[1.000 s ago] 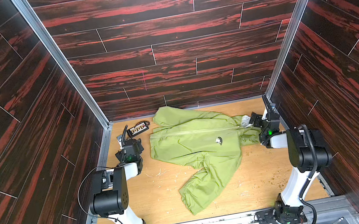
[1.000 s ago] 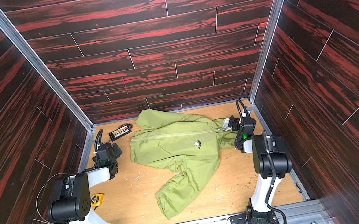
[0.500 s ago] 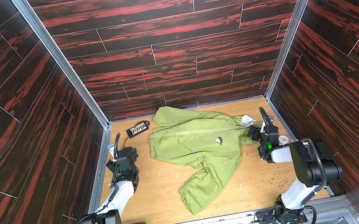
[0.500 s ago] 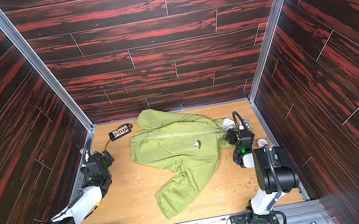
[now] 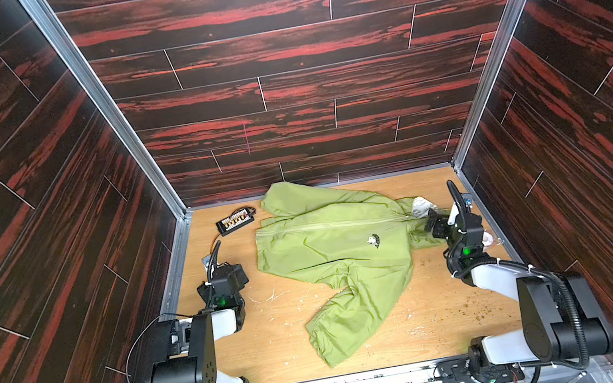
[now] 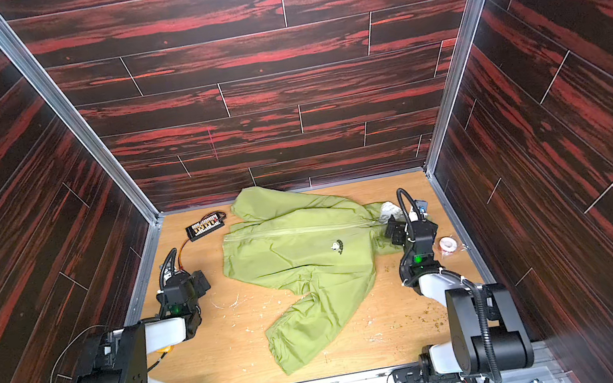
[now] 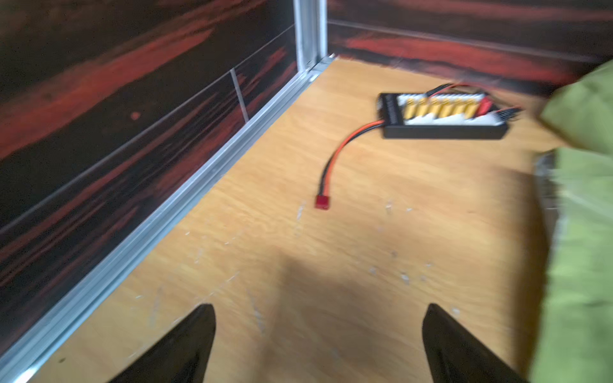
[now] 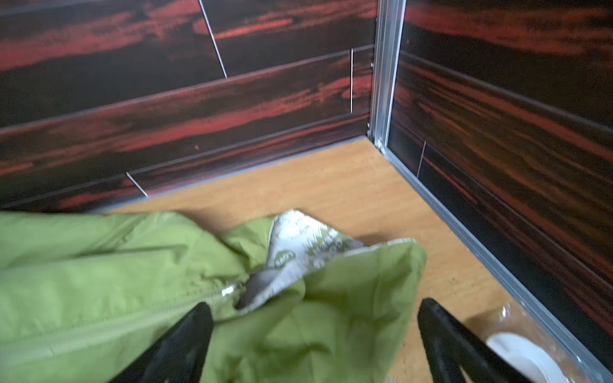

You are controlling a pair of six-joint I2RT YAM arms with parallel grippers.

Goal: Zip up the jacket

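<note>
The olive-green jacket (image 5: 331, 247) (image 6: 298, 253) lies flat on the wooden table, hem to the left and hood to the right. Its zipper (image 5: 327, 226) runs shut across the front. The metal zipper pull (image 8: 229, 291) sits at the collar beside the pale printed lining (image 8: 298, 242). My left gripper (image 5: 236, 274) (image 7: 318, 308) is open over bare wood, just left of the jacket's hem (image 7: 583, 232), holding nothing. My right gripper (image 5: 434, 223) (image 8: 315, 302) is open over the crumpled collar fabric, with the pull near one of its fingertips (image 8: 199, 318).
A black charger board (image 5: 235, 221) (image 7: 441, 116) with a red-black lead and red plug (image 7: 322, 201) lies at the far left. A white tape roll (image 6: 447, 244) (image 8: 527, 358) sits by the right rail. Dark wood-print walls with metal rails close in three sides.
The left gripper has drawn back toward the near side and its arm has refolded. The right gripper has shifted slightly nearer. The jacket lies as before.
</note>
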